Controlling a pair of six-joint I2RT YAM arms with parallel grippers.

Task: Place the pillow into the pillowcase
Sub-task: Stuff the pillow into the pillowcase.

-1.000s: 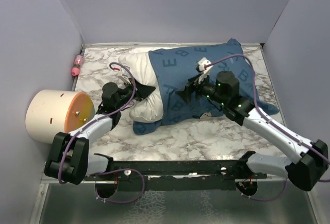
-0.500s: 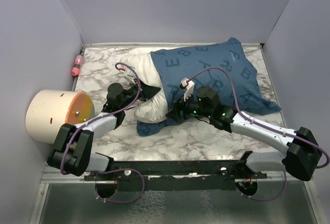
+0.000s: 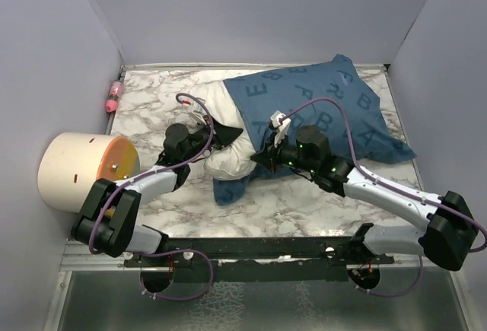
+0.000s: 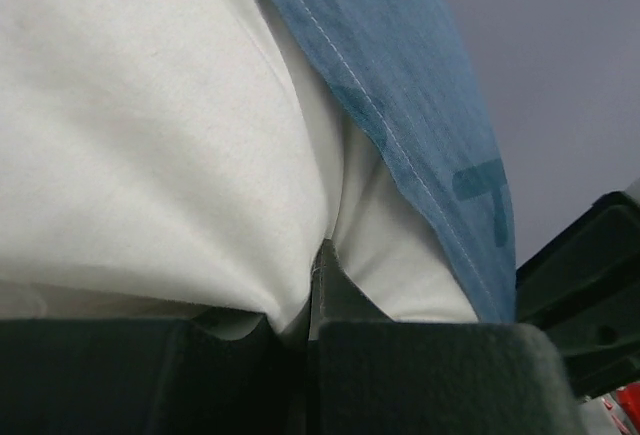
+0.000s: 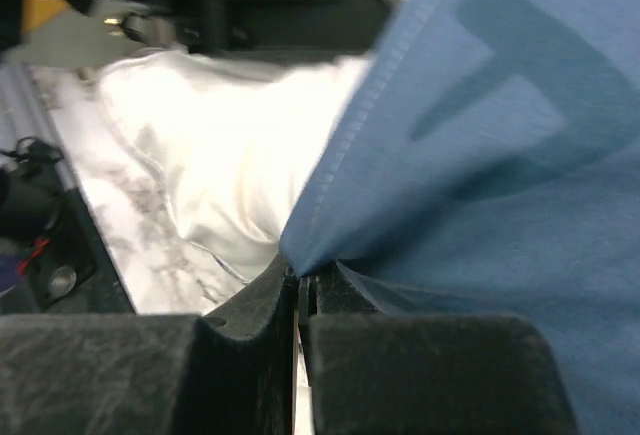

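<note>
The white pillow (image 3: 207, 106) lies across the marble table, its right part inside the blue lettered pillowcase (image 3: 327, 106). My left gripper (image 3: 230, 133) is shut on a fold of the pillow's white fabric (image 4: 180, 155), right beside the pillowcase hem (image 4: 400, 105). My right gripper (image 3: 260, 157) is shut on the near edge of the pillowcase opening (image 5: 480, 135), with the bare pillow (image 5: 230, 145) just to its left. A loose blue flap (image 3: 228, 190) of the pillowcase hangs out under the pillow's near side. The two grippers are close together at the opening.
A cream cylinder with an orange face (image 3: 82, 170) sits at the left edge of the table. A small pink object (image 3: 114, 97) lies at the back left corner. Grey walls close in three sides. A black rail (image 3: 251, 249) runs along the near edge.
My right gripper came off the top of the pillowcase, moved left and nearer, and closed on the hem. The left gripper shifted slightly right with the pillow.
</note>
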